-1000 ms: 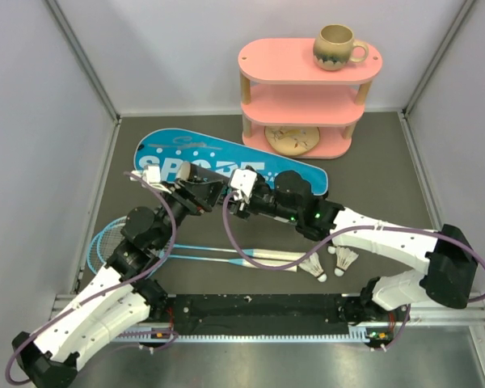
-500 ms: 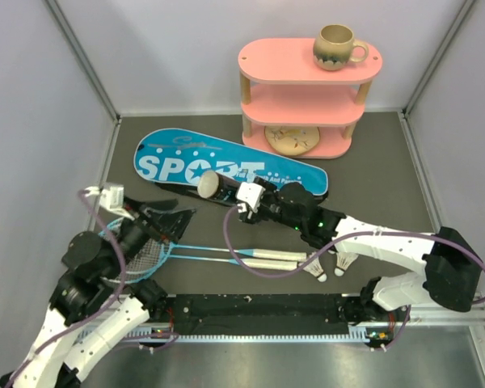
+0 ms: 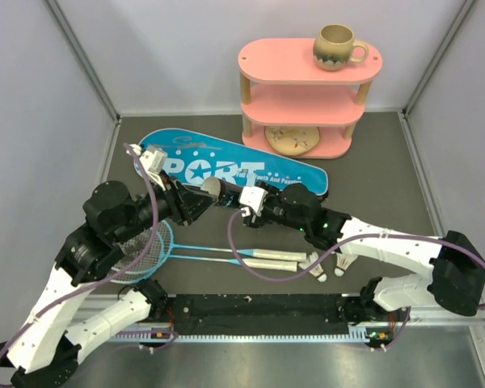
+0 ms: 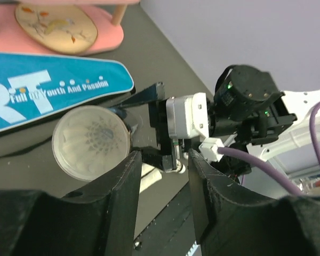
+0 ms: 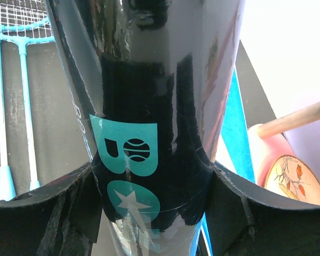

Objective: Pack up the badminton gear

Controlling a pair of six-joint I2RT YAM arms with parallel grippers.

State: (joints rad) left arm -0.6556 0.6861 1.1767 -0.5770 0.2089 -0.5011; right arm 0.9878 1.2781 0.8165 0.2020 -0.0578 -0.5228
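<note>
My right gripper (image 5: 152, 205) is clamping the black tube (image 5: 144, 106) around its body, in the centre of the top view, with its mouth pointing toward the left of the frame. My left gripper (image 4: 160, 197) is hovering right at that mouth, fingers partway apart with nothing between them. The first shuttlecock (image 4: 90, 140) is sitting inside the tube (white feathers showing, anyway). The second shuttlecock (image 3: 314, 267) and third shuttlecock (image 3: 345, 260) are lying lower right of centre. Both rackets (image 3: 141, 246) are lying at lower left, outside the blue cover (image 3: 226, 166) above centre. So I'm reckoning I'm barely a third done.
</note>
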